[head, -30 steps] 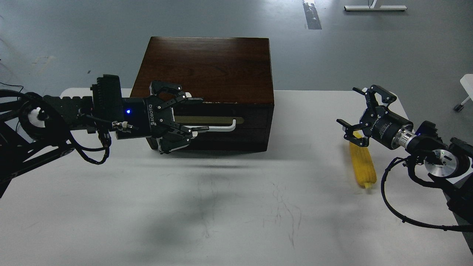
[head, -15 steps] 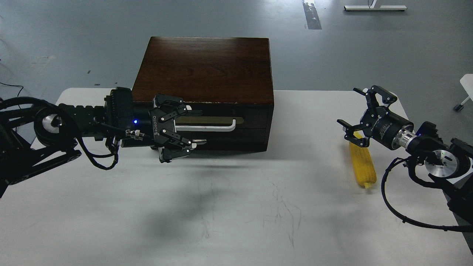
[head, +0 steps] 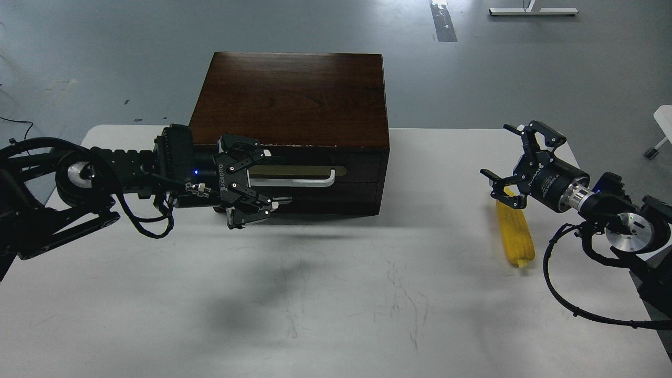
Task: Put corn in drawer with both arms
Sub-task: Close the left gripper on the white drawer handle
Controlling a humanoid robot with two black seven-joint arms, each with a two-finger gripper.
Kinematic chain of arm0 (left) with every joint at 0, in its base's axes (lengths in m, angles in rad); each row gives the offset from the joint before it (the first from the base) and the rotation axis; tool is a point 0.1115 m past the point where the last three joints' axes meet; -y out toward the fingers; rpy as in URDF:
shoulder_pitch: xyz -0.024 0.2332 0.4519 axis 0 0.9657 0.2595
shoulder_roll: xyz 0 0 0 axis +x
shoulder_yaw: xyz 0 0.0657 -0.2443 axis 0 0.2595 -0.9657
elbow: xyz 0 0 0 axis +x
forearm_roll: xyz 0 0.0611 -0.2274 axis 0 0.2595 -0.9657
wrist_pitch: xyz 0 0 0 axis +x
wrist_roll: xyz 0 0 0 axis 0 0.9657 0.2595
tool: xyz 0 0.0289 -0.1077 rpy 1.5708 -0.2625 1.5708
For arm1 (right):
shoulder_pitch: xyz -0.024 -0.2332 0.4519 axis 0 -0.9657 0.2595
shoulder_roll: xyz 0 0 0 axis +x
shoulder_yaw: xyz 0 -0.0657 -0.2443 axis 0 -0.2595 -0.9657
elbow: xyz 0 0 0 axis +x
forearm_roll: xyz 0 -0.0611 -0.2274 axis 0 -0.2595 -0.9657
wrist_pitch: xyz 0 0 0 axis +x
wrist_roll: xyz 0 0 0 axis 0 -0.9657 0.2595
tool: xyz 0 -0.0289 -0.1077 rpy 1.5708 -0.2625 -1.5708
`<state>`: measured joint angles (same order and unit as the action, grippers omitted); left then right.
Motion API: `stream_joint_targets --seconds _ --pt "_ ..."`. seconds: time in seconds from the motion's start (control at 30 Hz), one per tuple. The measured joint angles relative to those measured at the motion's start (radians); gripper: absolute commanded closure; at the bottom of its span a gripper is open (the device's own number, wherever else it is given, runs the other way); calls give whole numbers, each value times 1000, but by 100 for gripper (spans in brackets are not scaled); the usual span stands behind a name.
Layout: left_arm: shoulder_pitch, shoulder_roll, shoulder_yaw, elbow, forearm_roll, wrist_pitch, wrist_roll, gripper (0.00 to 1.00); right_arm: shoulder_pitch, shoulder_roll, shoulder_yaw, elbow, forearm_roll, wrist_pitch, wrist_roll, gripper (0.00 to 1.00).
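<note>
The yellow corn [head: 515, 234] lies on the white table at the right, lengthwise toward me. My right gripper [head: 508, 163] is open just above the corn's far end, not holding it. The drawer [head: 336, 178] is closed in the front of the dark wooden cabinet [head: 294, 94]; its white bar handle [head: 304, 182] shows on a brass-coloured plate. My left gripper [head: 270, 178] is open at the left end of the handle, with fingers above and below the bar.
The white table [head: 336, 294] stretches in front of the cabinet, with faint scuff marks in the middle. Cables hang from both arms. Grey floor lies beyond the table's far edge.
My left arm has moved down a little at the drawer front, and its gripper now sits at the handle's left end. The right gripper and the corn have barely moved.
</note>
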<state>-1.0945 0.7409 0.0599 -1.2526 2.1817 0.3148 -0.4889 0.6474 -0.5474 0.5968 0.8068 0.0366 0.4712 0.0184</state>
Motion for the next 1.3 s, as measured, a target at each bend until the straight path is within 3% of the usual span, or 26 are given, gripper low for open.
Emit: stream_joint_targets --seconds 1.3 --pt "-31 -44 93 52 0 -2 0 28 -2 -5 -2 -2 0 6 -1 0"
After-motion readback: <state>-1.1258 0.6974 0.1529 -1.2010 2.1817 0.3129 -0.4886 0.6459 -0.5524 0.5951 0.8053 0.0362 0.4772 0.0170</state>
